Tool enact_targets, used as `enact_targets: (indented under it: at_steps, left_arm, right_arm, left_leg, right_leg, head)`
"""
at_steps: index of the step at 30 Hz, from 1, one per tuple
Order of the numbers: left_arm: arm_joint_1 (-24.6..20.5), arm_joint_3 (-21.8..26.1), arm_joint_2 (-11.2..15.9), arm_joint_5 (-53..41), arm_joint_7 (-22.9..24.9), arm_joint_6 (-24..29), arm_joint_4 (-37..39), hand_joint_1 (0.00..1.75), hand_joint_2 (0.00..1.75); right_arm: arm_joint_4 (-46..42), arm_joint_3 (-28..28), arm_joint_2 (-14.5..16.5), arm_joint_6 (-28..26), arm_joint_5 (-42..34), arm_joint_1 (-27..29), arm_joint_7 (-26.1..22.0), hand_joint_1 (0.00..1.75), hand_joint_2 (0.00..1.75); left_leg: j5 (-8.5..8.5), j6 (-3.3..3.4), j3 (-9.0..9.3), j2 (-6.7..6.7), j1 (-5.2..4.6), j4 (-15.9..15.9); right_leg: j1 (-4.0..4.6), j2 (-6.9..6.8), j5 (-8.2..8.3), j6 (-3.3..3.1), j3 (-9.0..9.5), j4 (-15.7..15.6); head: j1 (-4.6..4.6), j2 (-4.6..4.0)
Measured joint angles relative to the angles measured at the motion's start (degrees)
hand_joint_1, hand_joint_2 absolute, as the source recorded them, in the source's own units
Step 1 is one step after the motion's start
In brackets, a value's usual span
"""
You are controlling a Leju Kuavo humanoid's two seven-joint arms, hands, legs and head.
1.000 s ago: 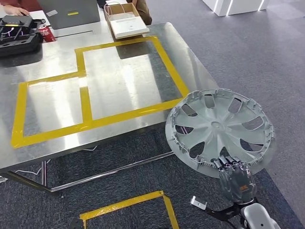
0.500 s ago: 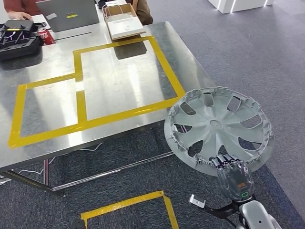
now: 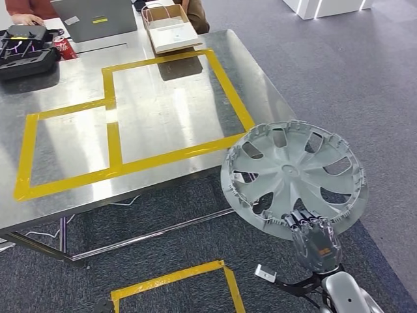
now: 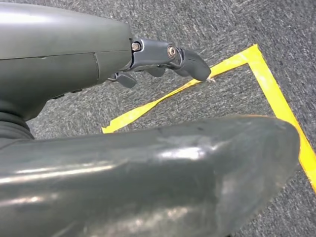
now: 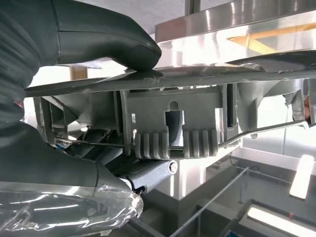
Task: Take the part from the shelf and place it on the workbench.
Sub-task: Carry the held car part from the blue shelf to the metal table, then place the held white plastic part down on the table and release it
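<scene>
— Where's the hubcap?
— The right hand is clamped on its near rim, holding it roughly level, off the workbench's near right corner, overlapping that edge.
— And the left hand?
— Fingers curled and close together, holding nothing, over carpet with yellow tape.

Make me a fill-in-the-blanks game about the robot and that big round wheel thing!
1. The right robot hand holds the grey wheel cover by its ____.
2. The tape on the metal workbench is ____.
3. The left robot hand holds ____.
4. The floor is covered in grey ____.

Missing words: rim; yellow; nothing; carpet
</scene>
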Motion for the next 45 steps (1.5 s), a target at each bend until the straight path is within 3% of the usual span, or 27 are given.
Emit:
enact_targets:
  at_steps: [8,19,29,45]
  left_arm:
    - [0.0,0.6,0.0,-0.6,0.4,-0.2,0.0,0.0,0.0]
    - [-0.2,0.6,0.0,-1.8,1.1,-0.6,0.0,0.0,0.0]
    - [-0.2,0.9,0.1,-1.8,1.8,-0.6,0.0,0.0,0.0]
    - [-0.1,1.0,0.1,-1.8,1.9,-0.5,0.0,0.0,0.0]
  right_arm:
    - [1.3,5.4,-3.9,1.5,0.0,-3.2,8.4,1.75,1.75]
    - [3.6,19.3,-8.6,4.4,0.0,-14.8,16.4,1.75,1.75]
    - [3.7,26.9,-11.2,4.6,0.0,-19.6,19.3,1.75,1.75]
    - [3.6,30.8,-12.5,4.4,0.0,-20.5,20.2,1.75,1.75]
  left_leg:
    - [0.02,0.15,-0.03,0.0,-0.07,0.0]
    - [0.09,0.23,-0.05,0.02,-0.09,0.0]
    - [0.08,0.25,-0.11,0.01,-0.12,0.0]
    - [0.08,0.25,-0.12,0.01,-0.12,0.0]
  right_leg:
    - [-0.06,0.01,0.03,0.05,-0.02,0.0]
    - [-0.08,0.02,0.1,0.14,-0.06,0.0]
    - [-0.08,-0.01,0.1,0.15,-0.06,-0.1]
    - [-0.09,-0.01,0.11,0.16,-0.07,-0.1]
  head:
    - [0.0,0.0]
    - [0.0,0.0]
    - [0.0,0.0]
    - [0.0,0.0]
